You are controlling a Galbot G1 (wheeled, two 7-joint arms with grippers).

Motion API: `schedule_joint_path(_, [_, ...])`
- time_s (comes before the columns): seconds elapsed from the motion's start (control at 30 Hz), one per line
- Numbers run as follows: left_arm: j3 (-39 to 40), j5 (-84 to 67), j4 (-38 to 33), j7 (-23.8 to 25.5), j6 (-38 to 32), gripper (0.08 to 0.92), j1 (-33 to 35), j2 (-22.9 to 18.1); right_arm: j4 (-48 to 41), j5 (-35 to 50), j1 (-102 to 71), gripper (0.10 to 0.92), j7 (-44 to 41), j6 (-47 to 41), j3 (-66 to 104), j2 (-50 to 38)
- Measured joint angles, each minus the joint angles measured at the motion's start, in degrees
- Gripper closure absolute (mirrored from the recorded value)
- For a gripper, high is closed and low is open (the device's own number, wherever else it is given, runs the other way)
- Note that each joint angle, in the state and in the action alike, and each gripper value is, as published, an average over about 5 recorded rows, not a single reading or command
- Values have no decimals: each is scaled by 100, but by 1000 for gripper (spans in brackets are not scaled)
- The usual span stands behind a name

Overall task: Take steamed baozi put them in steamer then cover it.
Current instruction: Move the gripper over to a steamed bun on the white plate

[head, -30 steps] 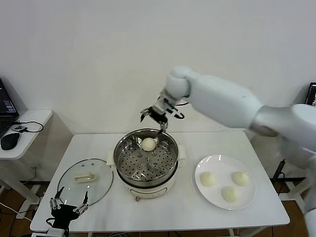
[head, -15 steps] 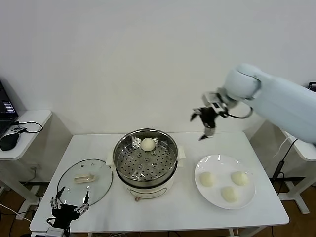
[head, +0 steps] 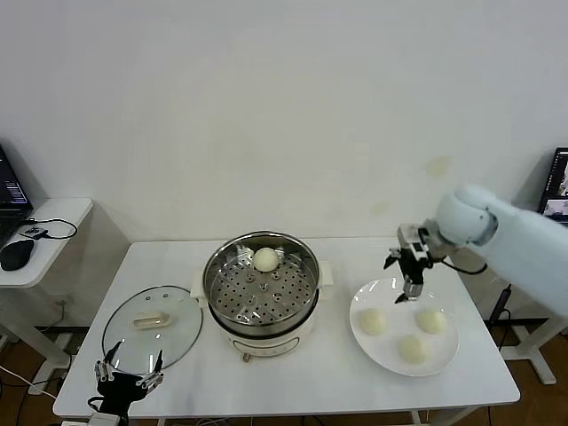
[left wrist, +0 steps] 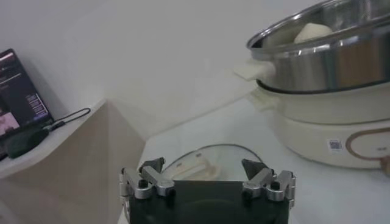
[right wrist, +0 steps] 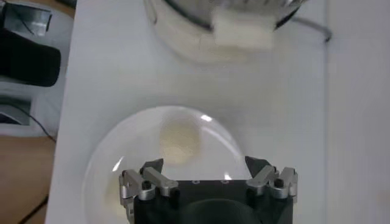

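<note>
White table [head: 328,373], right hand [head: 406,275] moved from steamer [head: 262,284] to plate [head: 444,351], open, empty

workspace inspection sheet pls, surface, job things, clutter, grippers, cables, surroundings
surface: white table, no spills seen
job's things: steamer at centre, uncovered, one baozi at the far side of its basket; three baozi on the white plate to the robot's right; cover flat on the table to the steamer's left
clutter: nothing seen
grippers: right gripper open, empty, above the plate's far rim; left gripper open, empty, low at the table's near left edge by the cover
cables: cord on the side desk
surroundings: side desk with mouse on the robot's left; white wall behind
</note>
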Motion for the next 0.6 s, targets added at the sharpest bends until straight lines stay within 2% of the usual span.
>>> schedule_joint_path(0.6, [-8, 75, 92, 24, 2, 177, 24, -46, -712, -673, -1076, 203, 147, 7, 616, 682])
